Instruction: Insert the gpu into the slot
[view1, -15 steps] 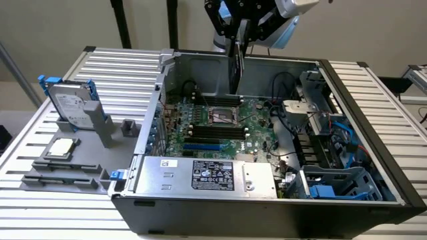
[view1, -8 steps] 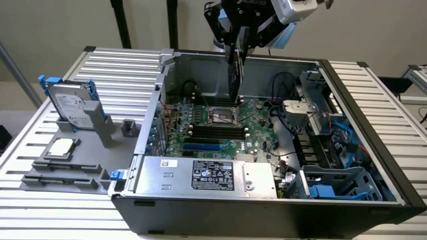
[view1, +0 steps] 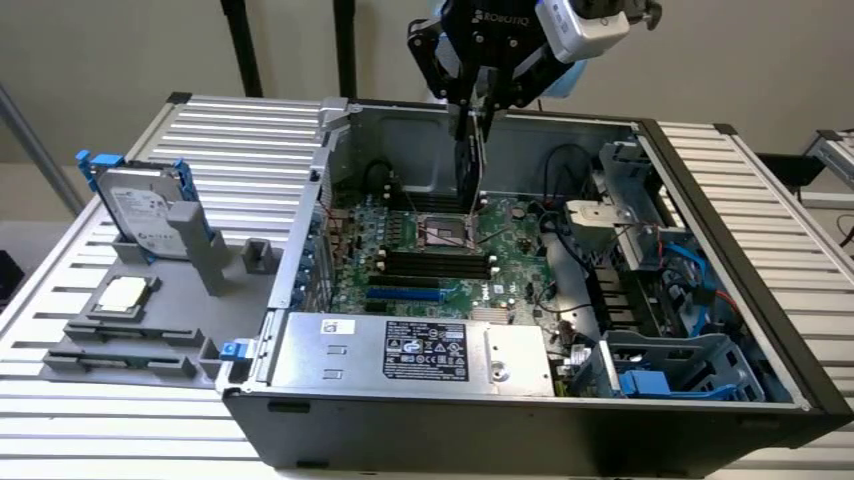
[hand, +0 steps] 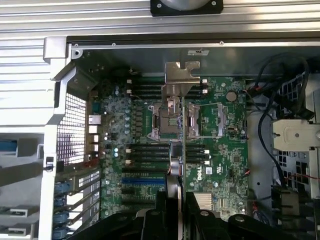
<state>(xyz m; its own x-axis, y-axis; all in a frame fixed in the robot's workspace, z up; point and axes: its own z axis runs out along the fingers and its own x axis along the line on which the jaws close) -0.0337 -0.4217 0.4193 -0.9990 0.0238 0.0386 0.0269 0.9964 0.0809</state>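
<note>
**Bright slats, shaded case**

Soft, even light comes from above. The slatted aluminium table (view1: 227, 150) shines pale, close to washed out in the wrist view. Inside the computer case (view1: 534, 430) the motherboard (view1: 514, 240) sits dimmer under the walls' shadow, and the silver bracket of the gpu (hand: 182, 75) catches a dull glint.

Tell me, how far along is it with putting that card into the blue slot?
Done: the claw has the card gripped on edge, above the open computer case. In hand: the card hangs over the green board, touching nothing. Left: the blue slot is empty, and the card is apart from it.
</note>
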